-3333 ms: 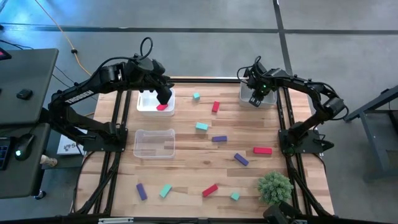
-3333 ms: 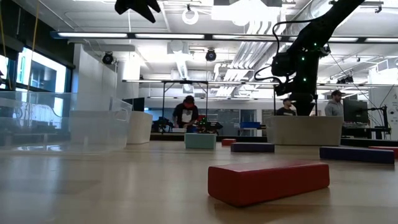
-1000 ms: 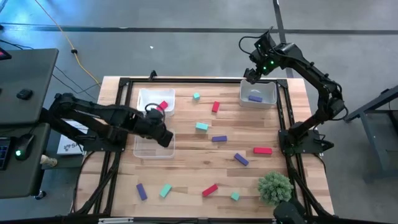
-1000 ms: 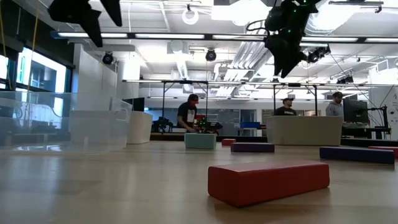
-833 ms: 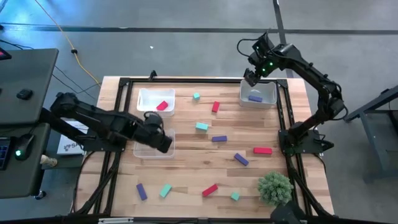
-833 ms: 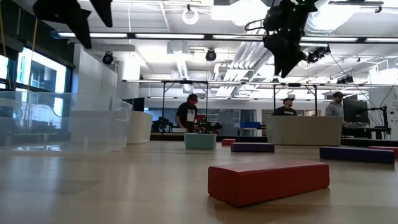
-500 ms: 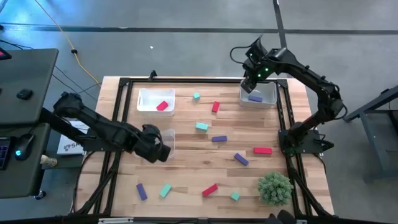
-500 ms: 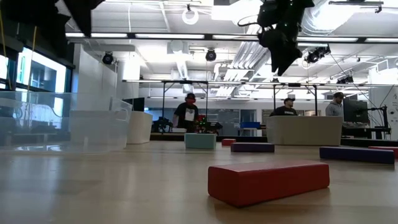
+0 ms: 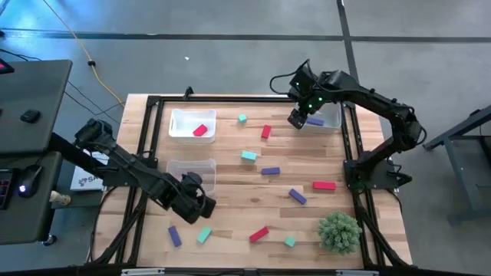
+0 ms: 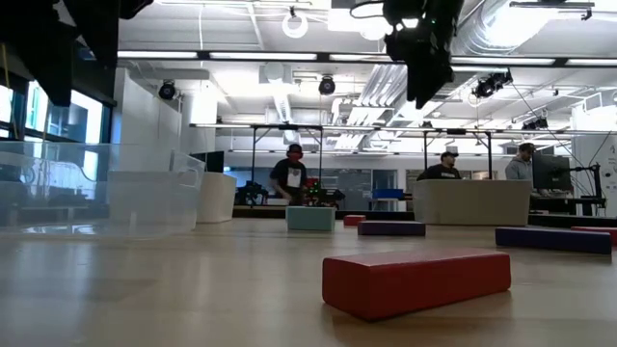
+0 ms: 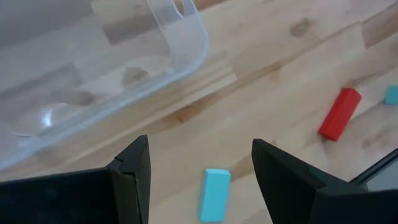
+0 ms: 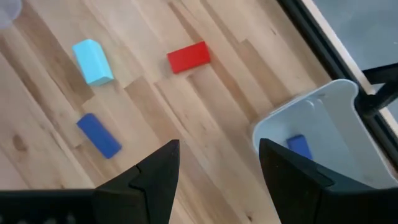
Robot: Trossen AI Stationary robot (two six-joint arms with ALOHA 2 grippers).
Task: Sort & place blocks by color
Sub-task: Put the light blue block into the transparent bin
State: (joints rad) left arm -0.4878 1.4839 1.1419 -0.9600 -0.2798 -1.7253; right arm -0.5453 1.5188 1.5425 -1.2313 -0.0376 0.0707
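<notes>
Red, teal and purple blocks lie scattered on the wooden table (image 9: 230, 192). My left gripper (image 9: 204, 208) hangs open above the table, just past the near right corner of the near clear bin (image 9: 190, 175). A teal block (image 11: 214, 194) lies on the wood below the gap between its fingers, and a red block (image 11: 339, 114) lies farther off. My right gripper (image 9: 298, 119) hangs open in the air beside the far right bin (image 9: 326, 121), which holds a purple block (image 12: 300, 147). Below it lie a red block (image 12: 188, 56), a teal block (image 12: 93, 61) and a purple block (image 12: 99, 135).
The far left bin (image 9: 182, 121) holds one red block (image 9: 200, 130). A green spiky plant ball (image 9: 339, 231) stands at the near right corner. A black frame rail (image 9: 230, 97) borders the table. In the low view a red bar (image 10: 415, 280) lies close, with people in the room behind.
My left gripper has gone from above the far left bin toward the table's near edge and has sunk lower, turning as it went. My right gripper has swung from the far right bin toward the table's left, rising as it went. Both have opened wider.
</notes>
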